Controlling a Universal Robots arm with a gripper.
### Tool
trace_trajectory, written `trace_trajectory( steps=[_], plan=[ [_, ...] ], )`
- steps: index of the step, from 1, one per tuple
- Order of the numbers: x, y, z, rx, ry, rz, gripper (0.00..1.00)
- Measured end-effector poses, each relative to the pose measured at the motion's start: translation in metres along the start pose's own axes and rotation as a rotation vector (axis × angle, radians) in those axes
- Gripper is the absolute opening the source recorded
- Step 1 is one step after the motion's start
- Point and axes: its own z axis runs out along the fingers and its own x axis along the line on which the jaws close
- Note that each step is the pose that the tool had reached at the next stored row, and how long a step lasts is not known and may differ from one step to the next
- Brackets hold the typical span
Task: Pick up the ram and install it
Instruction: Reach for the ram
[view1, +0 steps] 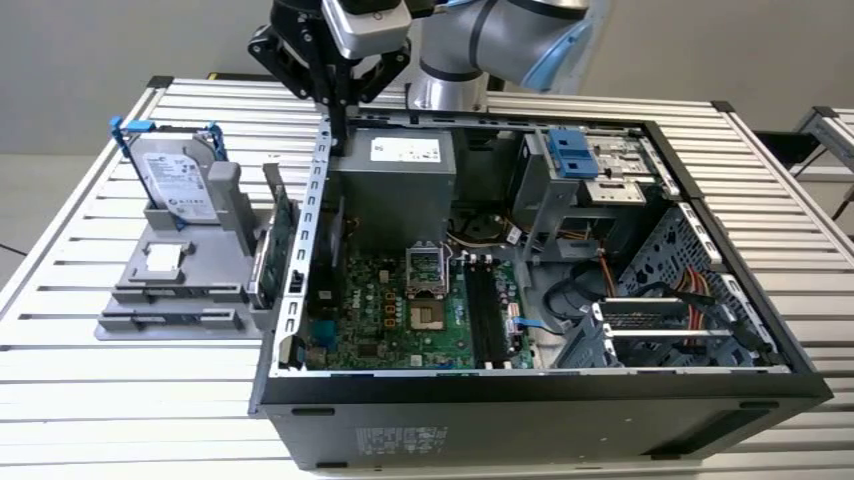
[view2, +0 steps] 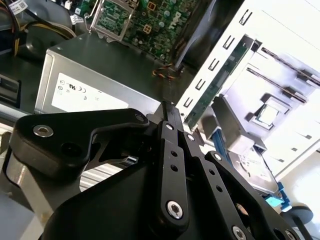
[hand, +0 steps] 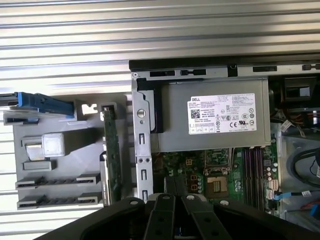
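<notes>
The arm's black two-finger gripper (view1: 336, 95) hangs above the far side of the open black computer case (view1: 534, 420), closed on nothing, its tips pointing down; the case's perforated silver side wall (view1: 318, 210) stands just beneath. The long black memory slots (view1: 481, 315) on the green motherboard (view1: 387, 310) lie well apart, toward the exterior view's right and past the grey box-shaped power supply (view1: 394, 185); the room above them looks unobstructed.
</notes>
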Motion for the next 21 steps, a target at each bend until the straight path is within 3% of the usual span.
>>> trace_trajectory(
  steps=[21],
  plan=[
    [0.0231, -0.0016, -0.0005, -0.0001, -0.0001, 0.000, 0.00]
  ],
)
